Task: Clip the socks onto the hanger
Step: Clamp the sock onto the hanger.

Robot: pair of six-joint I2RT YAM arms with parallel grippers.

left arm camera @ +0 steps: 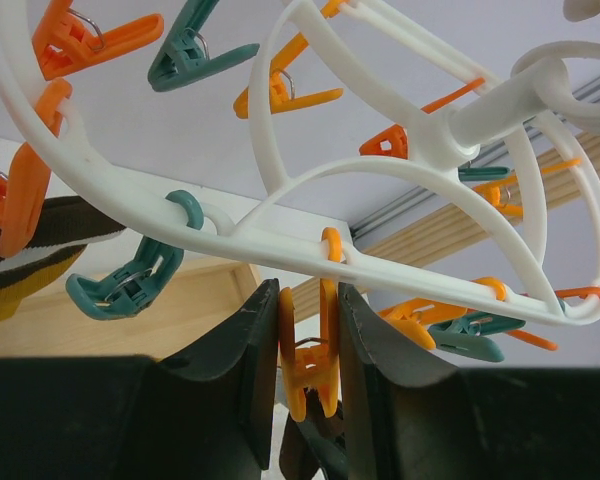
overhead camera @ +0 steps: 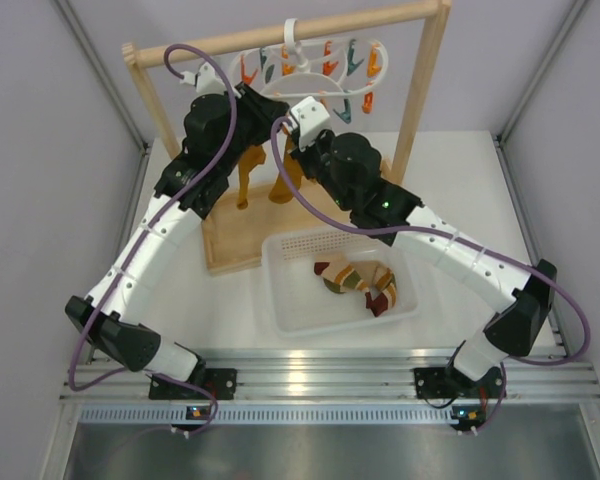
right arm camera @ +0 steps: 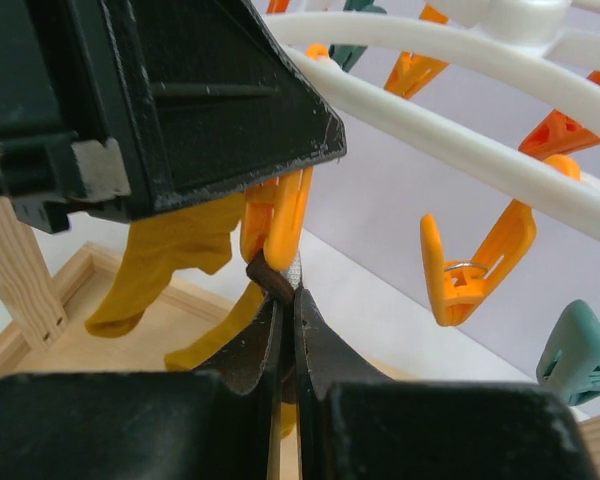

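The white hanger (overhead camera: 315,62) hangs from the wooden rail, with orange and teal pegs. My left gripper (overhead camera: 248,98) is shut on an orange peg (left arm camera: 315,355), its fingers pressing both sides of it under the hanger ring (left arm camera: 280,232). My right gripper (right arm camera: 286,292) is shut on the dark-and-white cuff (right arm camera: 270,274) of a mustard sock (overhead camera: 281,182) and holds it at that peg's mouth (right arm camera: 277,215). Another mustard sock (overhead camera: 245,176) hangs beside it, its striped cuff (left arm camera: 30,250) clipped in an orange peg. It also shows in the right wrist view (right arm camera: 170,250).
A white basket (overhead camera: 290,300) in front of the frame holds several striped socks (overhead camera: 360,282). The tall wooden rail frame (overhead camera: 425,90) stands on a wooden base (overhead camera: 235,245). Grey walls close in left and right. Free pegs (right arm camera: 475,265) hang from the hanger's rings.
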